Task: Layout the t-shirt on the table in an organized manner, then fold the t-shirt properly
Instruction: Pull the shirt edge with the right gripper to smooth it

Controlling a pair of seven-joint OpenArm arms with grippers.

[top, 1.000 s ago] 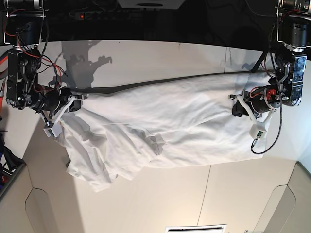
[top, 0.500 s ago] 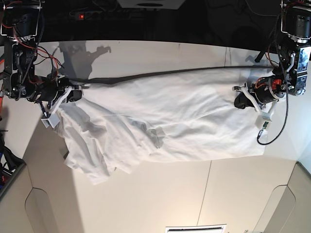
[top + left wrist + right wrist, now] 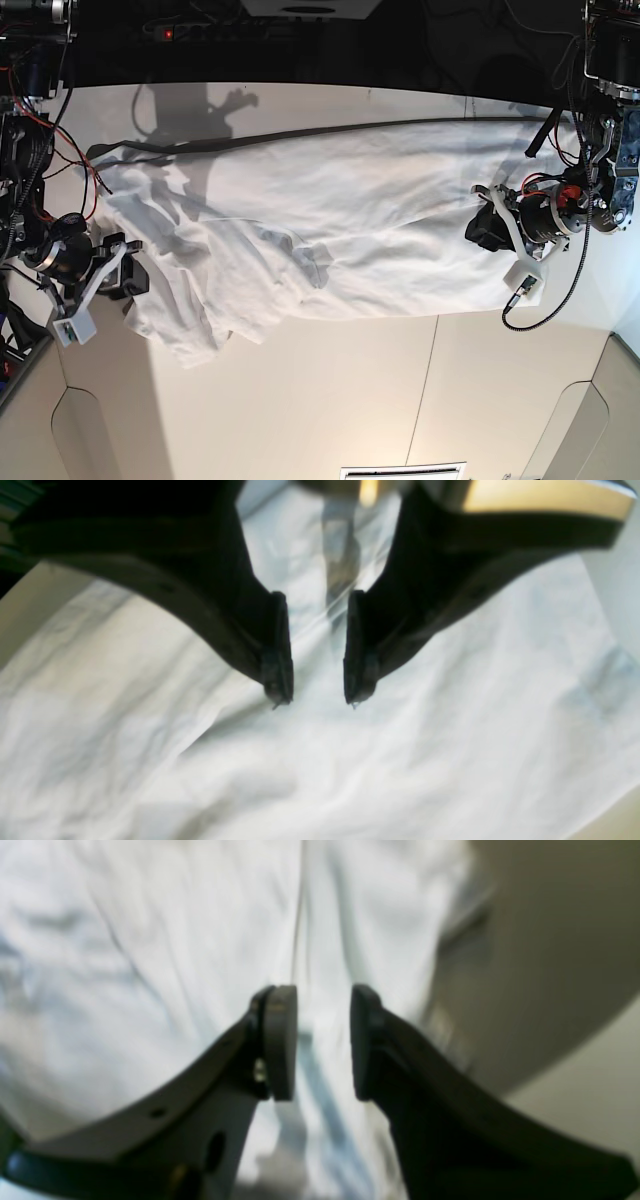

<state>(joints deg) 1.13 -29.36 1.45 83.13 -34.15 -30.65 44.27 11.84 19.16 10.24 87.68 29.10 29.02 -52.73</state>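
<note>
Lying lengthwise across the table [image 3: 330, 400], t-shirt [image 3: 340, 230]; both end effectors part-open, empty.

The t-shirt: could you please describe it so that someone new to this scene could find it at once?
On the wide white table, look across the far half, between the two arms. The t-shirt lies spread there, wrinkled, bunched toward the base view's left. It is the only cloth, and its creases set it apart from the smooth tabletop.
</note>
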